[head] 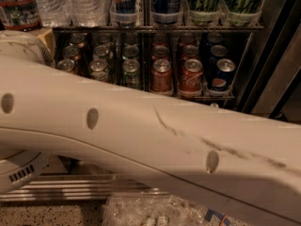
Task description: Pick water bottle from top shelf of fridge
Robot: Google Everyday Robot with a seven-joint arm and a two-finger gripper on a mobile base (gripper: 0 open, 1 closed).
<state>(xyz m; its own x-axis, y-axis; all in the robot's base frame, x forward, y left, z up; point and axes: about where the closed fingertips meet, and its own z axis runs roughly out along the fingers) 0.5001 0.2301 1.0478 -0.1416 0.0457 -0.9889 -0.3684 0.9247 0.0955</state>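
The water bottle [18, 8], with a dark label edged by a red band, stands at the far top left, only its lower part in view. It is beside two clear ribbed bottles [70, 4] on the top shelf [155, 28], a silver wire rack in the fridge [277, 65]. My big white arm link [150, 135] crosses the whole view from lower right to upper left, below the shelf. My gripper is in view, at the frame's upper left edge.
Tall blue cans [167, 1] and green-patterned cans [225, 1] stand right of the bottles. Several soda cans [162, 72] fill the rack below. A white arm joint [19, 173] sits at lower left. The steel base grille [80, 187] and crumpled clear plastic [150, 213] lie low down.
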